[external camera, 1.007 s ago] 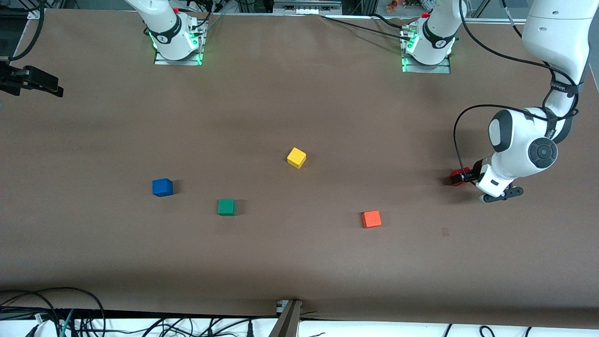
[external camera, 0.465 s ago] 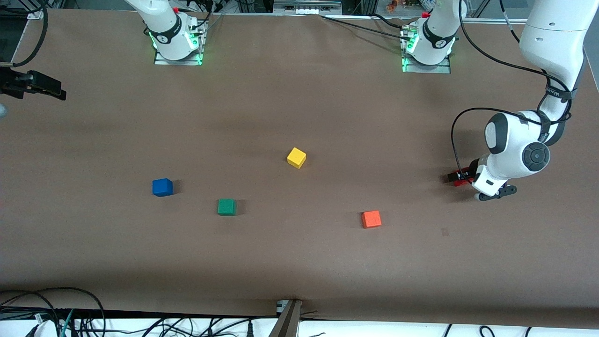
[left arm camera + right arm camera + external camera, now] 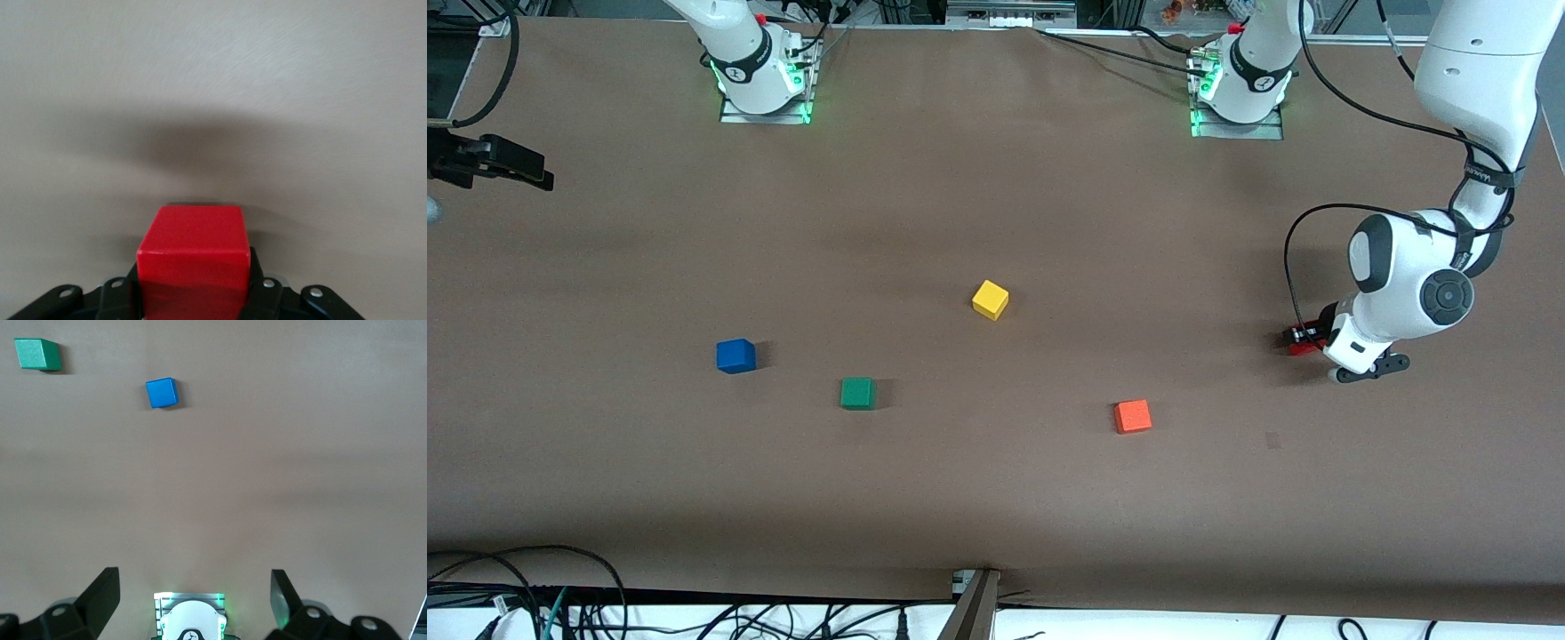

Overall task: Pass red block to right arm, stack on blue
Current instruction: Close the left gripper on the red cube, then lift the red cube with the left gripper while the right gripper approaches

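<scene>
The red block (image 3: 1303, 348) is a deep-red cube near the left arm's end of the table. My left gripper (image 3: 1298, 339) is shut on it, low at the table surface. In the left wrist view the red block (image 3: 193, 247) fills the gap between the black fingers of the left gripper (image 3: 193, 293). The blue cube (image 3: 735, 356) sits on the table toward the right arm's end and also shows in the right wrist view (image 3: 162, 393). My right gripper (image 3: 193, 587) is open and empty, high over its own base (image 3: 190, 617).
A green cube (image 3: 857, 393) lies beside the blue cube, slightly nearer the camera. A yellow cube (image 3: 990, 300) sits mid-table. An orange cube (image 3: 1133, 416) lies between the green cube and the red block. Cables run along the table's near edge.
My left hand has moved down slightly, with the red block between its fingers. The other cubes have not moved.
</scene>
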You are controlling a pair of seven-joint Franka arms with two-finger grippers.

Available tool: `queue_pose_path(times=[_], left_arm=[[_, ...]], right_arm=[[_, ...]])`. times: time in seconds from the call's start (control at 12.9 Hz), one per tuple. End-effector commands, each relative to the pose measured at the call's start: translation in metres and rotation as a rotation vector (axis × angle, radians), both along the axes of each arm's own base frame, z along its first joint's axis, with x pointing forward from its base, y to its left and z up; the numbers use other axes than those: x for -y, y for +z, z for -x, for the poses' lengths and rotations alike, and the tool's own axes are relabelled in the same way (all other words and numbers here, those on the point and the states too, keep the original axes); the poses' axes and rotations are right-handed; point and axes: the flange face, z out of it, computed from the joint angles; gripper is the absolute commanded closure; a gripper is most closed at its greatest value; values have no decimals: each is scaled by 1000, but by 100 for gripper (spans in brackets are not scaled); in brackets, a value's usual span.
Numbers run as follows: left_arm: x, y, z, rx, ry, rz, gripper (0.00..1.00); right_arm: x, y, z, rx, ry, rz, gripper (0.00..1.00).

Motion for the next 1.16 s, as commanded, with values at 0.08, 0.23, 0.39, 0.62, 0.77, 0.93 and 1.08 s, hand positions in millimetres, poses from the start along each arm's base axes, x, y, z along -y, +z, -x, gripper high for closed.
queue_pose_path(times=[0.08,0.23,0.39,0.62,0.77,0.93,1.08], left_arm=[[-4,48,-18,79,-278,36,91],[15,70,-32,133,-464,55,91],[31,87,-46,180,-592,66,91],[73,84,-65,267,-829,214,88],[86,59,-72,323,-922,339,86],[118,41,-75,414,-997,487,86],[144,46,-75,503,-1025,582,87]], right_arm=[[0,0,1,3,7,-15,0],[-2,-11,-3,-22,10,-17,0],[-3,-22,-7,-44,11,-25,0],[-7,-30,-10,-60,11,-63,0],[-8,-35,-13,-69,6,-85,0],[-10,-46,-18,-88,-8,-171,0],[-12,-60,-25,-105,-24,-238,0]])
